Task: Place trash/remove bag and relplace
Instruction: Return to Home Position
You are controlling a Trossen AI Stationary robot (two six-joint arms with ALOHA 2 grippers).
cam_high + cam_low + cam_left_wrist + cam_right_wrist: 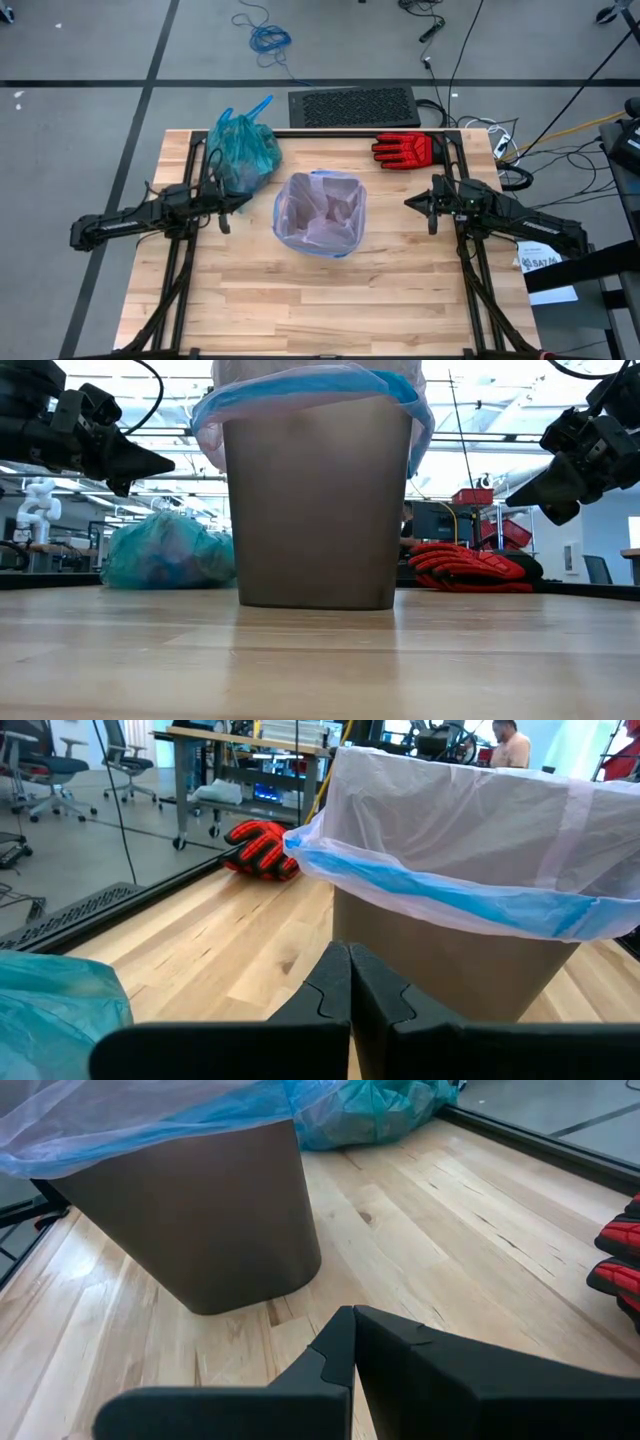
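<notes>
Pale wood planks form the table [300, 300], with grey floor and loose cables beyond its far edge. At table centre stands the bin [315, 510], fitted with a pink liner [320, 215] whose blue strip folds over the rim. Only the high view shows the liner's open mouth. The low and right wrist views show the bin's brown wall standing flat on the boards, and the low view shows both grippers raised off the table, below rim level.

The bag [243, 150] — teal, bunched, handles up — lies at the far left, apart from the bin; its contents cannot be read. A red glove [403, 149] lies at the far right.

The left gripper [224, 213] hangs left of the bin, just near of the bag. The right gripper [431, 212] hangs right of the bin, near of the glove. Each wrist view shows its own fingers [330, 990] [330, 1355] pressed together, holding nothing.

Open boards run from the bin to the near edge — free room lies on both sides of the bin.
</notes>
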